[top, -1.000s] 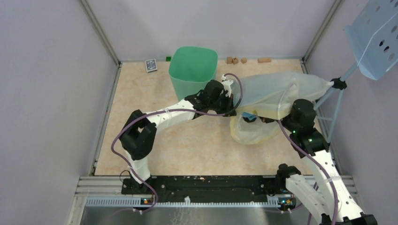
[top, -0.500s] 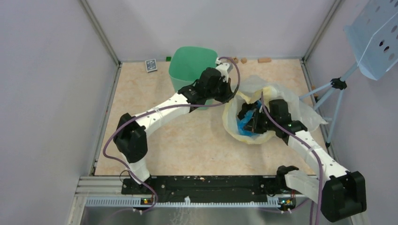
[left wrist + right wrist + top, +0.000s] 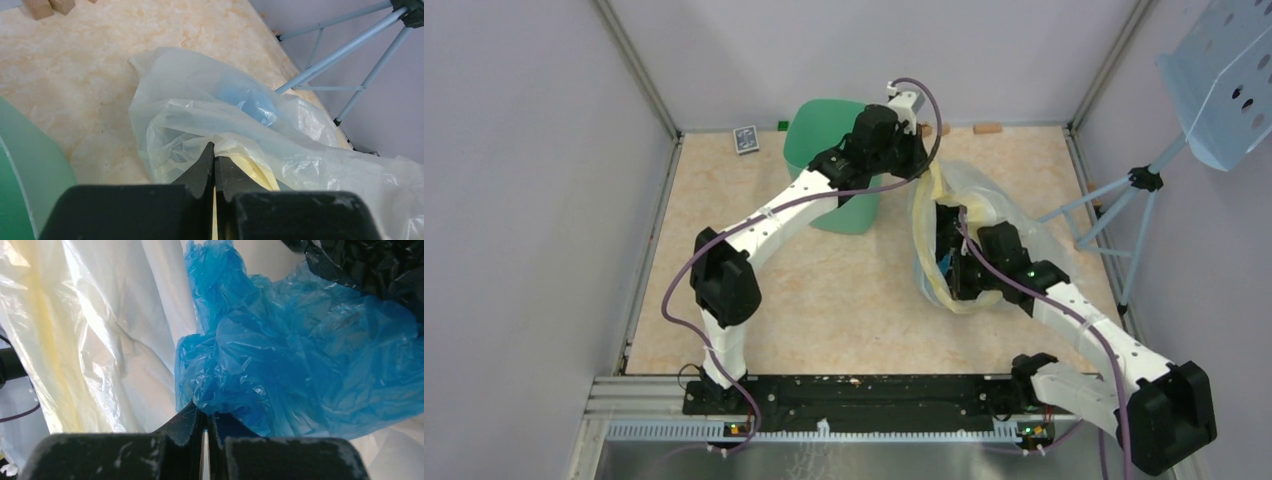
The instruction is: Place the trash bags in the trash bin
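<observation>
My left claw (image 3: 214, 150) is pressed together, pinching a fold of the large clear yellowish plastic bag (image 3: 200, 95) right at the fingertips. The film billows out ahead of the tips and spills off to their right. Through it, just beyond the tips, a patch of blue shows. The mint-green plastic bin (image 3: 20, 165) stands close on the left of this claw, its wall just beside the fingers. The pale-blue metal tripod legs (image 3: 340, 50) stand far ahead to the right, and two small wooden blocks (image 3: 50, 6) lie far ahead to the left.

Now my right claw (image 3: 206, 412): it is inside that clear bag, fingers closed tight on a fold of the thin translucent blue plastic trash bag (image 3: 300, 350). The crinkled blue mass bunches up ahead and to the right of the tips, with yellowish film hanging to their left. From above, the blue bag sits well apart from the bin, off to its right
</observation>
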Available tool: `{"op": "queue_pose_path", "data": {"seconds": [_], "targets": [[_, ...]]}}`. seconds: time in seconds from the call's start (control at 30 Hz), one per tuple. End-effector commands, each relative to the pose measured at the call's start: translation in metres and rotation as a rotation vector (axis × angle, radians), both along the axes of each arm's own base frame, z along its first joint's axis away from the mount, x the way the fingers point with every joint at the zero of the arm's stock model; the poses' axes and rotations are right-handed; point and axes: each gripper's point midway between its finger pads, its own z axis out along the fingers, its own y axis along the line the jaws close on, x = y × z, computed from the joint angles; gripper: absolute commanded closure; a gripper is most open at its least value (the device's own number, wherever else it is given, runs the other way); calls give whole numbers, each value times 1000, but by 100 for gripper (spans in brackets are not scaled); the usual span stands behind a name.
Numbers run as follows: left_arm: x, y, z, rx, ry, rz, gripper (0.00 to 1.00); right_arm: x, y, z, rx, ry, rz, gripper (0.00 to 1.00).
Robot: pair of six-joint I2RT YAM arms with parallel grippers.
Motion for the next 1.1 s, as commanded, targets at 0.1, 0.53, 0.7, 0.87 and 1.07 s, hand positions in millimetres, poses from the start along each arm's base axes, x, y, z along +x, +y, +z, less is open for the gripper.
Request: {"op": "queue_pose_path", "data": {"seconds": [0.1,0.53,0.7,0.87,1.07], "targets": [[-3,8,-26,-6,39,24,100,28,15,96,153,-313,0,100],[-28,2,-103,4,193,-34,100,33,28,186,455,-498,-38,100],[-21,-8,-92,-13,160,-61,100,-18,68,194,715,-334,308,100],[-17,-18,-70,-43,110,-88,100,-59,77,165,748,-134,490,100],[-11,-18,-48,-52,64,-80,100,-53,71,106,520,-49,402,38]]}}
